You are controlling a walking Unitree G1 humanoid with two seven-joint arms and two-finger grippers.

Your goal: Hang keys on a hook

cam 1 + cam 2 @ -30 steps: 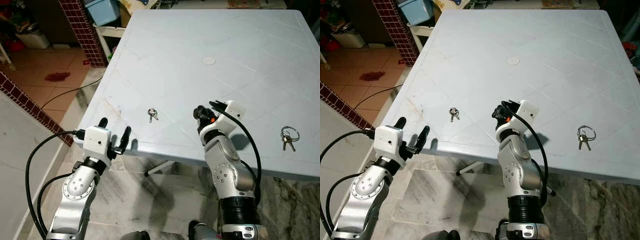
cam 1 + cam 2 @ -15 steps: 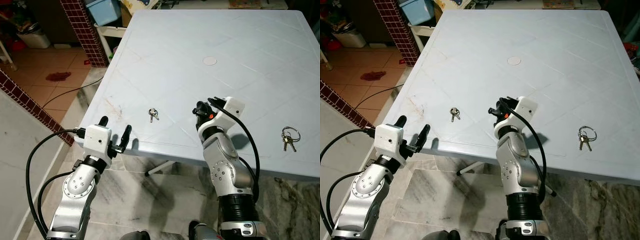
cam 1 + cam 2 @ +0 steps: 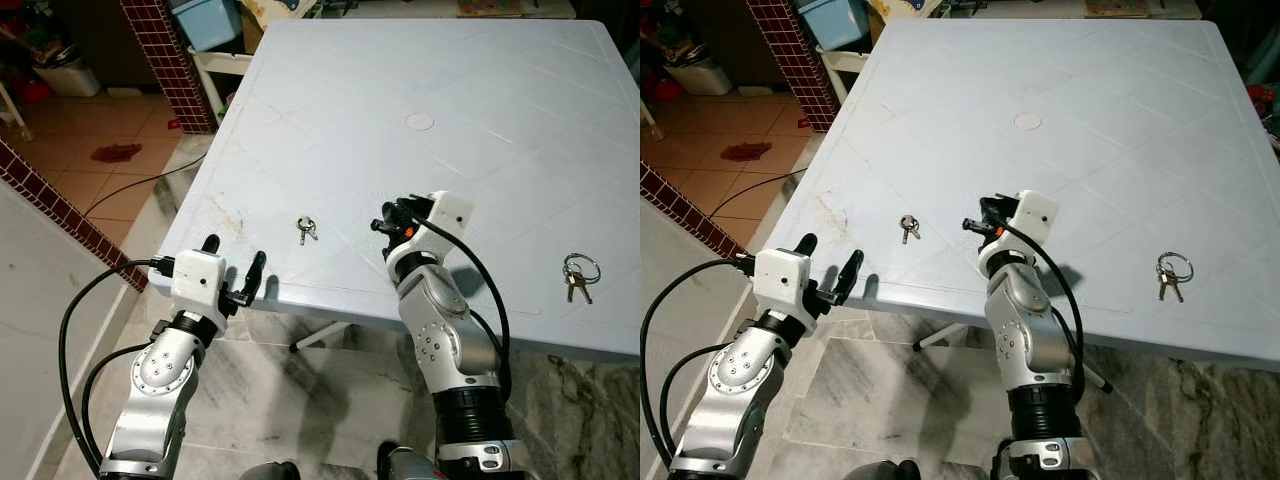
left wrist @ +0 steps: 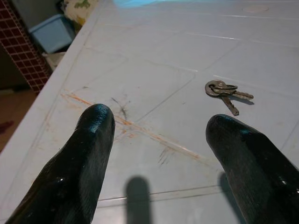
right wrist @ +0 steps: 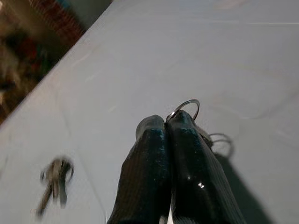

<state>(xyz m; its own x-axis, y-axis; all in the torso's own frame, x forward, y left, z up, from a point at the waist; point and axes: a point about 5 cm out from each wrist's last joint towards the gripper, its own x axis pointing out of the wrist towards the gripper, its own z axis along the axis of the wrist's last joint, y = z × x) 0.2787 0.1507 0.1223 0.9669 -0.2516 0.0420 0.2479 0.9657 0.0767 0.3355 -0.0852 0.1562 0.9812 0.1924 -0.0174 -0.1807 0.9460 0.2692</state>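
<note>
My right gripper (image 3: pixel 388 218) hovers over the front part of the pale blue table (image 3: pixel 480 90), shut on a key ring (image 5: pixel 186 105) that pokes out past its fingertips (image 5: pixel 180 122). A small bunch of keys (image 3: pixel 306 229) lies on the table to its left, also seen as keys (image 4: pixel 224 91) ahead of my left gripper. Another bunch of keys on a ring (image 3: pixel 577 275) lies far right near the front edge. My left gripper (image 3: pixel 234 252) is open at the table's front left corner, holding nothing.
A round white cap (image 3: pixel 419 121) sits mid-table. Left of the table are a brick pillar (image 3: pixel 165 60), a blue bin (image 3: pixel 205 20), a white bin (image 3: pixel 65 75) and a black cable (image 3: pixel 140 185) on the tiled floor. Orange scratches (image 4: pixel 131 123) mark the corner.
My right gripper has swung to the left, toward the small bunch of keys, still shut. The left arm has barely shifted.
</note>
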